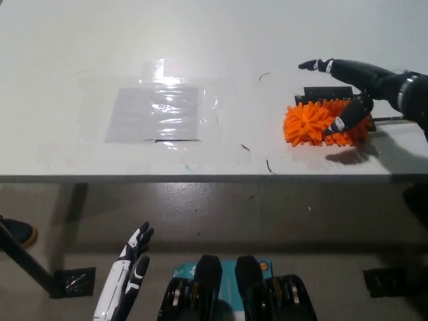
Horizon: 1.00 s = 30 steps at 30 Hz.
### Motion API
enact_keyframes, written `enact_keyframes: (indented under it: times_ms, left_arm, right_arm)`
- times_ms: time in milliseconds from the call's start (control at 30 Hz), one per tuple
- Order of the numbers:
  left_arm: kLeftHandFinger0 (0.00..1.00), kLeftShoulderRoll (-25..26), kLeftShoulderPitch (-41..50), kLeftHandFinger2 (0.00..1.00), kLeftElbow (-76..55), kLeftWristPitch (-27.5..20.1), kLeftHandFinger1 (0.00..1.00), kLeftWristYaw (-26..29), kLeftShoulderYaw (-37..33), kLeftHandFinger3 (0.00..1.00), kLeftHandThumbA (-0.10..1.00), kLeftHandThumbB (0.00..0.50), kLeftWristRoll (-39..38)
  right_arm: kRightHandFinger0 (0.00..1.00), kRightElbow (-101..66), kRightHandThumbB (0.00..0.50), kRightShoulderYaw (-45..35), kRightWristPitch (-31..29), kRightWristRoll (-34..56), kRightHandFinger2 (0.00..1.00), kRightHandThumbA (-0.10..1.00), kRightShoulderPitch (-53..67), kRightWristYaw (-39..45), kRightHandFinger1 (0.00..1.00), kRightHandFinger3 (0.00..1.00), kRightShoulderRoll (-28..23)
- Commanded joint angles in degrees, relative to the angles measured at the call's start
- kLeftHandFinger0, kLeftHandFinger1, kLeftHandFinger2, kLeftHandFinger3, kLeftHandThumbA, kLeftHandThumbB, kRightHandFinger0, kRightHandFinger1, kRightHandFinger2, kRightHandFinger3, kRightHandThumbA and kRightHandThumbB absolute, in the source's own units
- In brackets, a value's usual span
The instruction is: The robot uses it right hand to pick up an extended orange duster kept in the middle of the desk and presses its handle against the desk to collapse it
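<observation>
An orange fluffy duster [314,124] lies on the white desk [200,40] at its right side, on a black base. A thin dark handle runs from it toward the right edge, mostly hidden by my arm. My black right hand [348,87] hovers open over the duster, fingers spread: some reach past its far side, another lies across its right part. It does not hold the duster. My white left hand [130,267] rests open low at the lower left, below the desk's front edge.
A clear plastic sheet [154,112] is taped to the desk at centre left. A few small dark marks dot the desk near the duster. Under the desk show grey floor, a dark desk leg [27,267] at left and a shoe [17,233].
</observation>
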Motion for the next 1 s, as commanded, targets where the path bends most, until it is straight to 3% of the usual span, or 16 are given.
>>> enact_keyframes:
  times_ms: [0,200,667,900,967]
  left_arm:
    - [1.00,-0.15,-0.36,1.00,-2.47,-1.55,1.00,0.83,-0.35,1.00,0.99,0.049,0.83]
    - [1.00,0.16,-1.39,1.00,-1.97,-2.02,1.00,0.82,-0.39,1.00,0.96,0.045,1.33]
    - [1.00,0.36,-2.01,1.00,-2.00,-1.89,1.00,0.62,-0.30,1.00,0.92,0.045,1.50]
    - [1.00,0.49,-2.39,1.00,-2.15,-1.42,1.00,0.52,-0.18,1.00,0.89,0.032,1.47]
    - [1.00,0.54,-2.46,1.00,-2.07,-1.52,1.00,0.54,-0.18,1.00,0.92,0.056,1.51]
  right_arm:
    - [1.00,5.51,0.497,0.03,0.93,-0.69,1.00,1.00,-5.83,2.51,1.00,1.00,0.48]
    - [1.00,18.52,0.500,0.05,-2.20,-1.17,1.00,1.00,-10.13,0.51,1.00,1.00,3.14]
    - [1.00,31.65,0.492,3.01,-9.03,-4.14,1.00,1.00,-13.27,-3.09,1.00,1.00,6.17]
    - [1.00,34.93,0.500,2.89,-9.59,-4.52,1.00,1.00,-14.06,-3.92,1.00,1.00,8.33]
    - [1.00,35.65,0.491,3.35,-10.54,-4.99,1.00,1.00,-14.18,-4.01,1.00,1.00,9.10]
